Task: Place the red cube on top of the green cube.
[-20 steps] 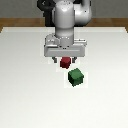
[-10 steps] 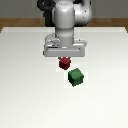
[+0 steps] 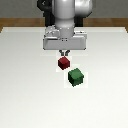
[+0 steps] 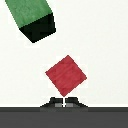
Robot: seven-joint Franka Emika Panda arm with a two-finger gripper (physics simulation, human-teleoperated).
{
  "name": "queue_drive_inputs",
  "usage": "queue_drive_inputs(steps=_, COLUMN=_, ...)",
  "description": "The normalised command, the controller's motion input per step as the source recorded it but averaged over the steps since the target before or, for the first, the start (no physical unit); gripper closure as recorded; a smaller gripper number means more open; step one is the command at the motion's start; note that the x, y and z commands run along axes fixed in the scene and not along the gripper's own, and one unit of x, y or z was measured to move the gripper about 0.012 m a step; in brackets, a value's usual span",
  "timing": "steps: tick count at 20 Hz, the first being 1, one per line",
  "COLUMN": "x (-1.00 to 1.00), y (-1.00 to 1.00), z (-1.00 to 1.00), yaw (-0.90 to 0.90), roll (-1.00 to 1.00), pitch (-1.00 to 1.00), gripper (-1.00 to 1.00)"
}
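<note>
Resting nearest: green cube sits on the white tabletop, toward the exterior view's right of the red one; in the wrist view it is cut off by the frame edge, only part of it showing.
Red cube: red cube lies on the tabletop just beside the green cube, a thin gap apparently between them; the wrist view shows it turned corner-on.
Pincer: pincer hangs just behind the red cube; fingertips appear as small dark shapes close together past the cube's corner, nothing between them, though they are tiny and blurred.
Arm: white body rises behind, its upper part cut off.
</note>
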Motion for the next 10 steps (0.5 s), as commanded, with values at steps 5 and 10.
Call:
queue_drive_inputs(steps=5, x=0.00, y=0.00, z=1.00, yaw=0.00, roll=0.00, pitch=0.00, gripper=1.00)
queue_drive_inputs(steps=10, x=0.00, y=0.00, z=0.00, yaw=0.00, roll=0.00, pitch=0.00, gripper=-1.00)
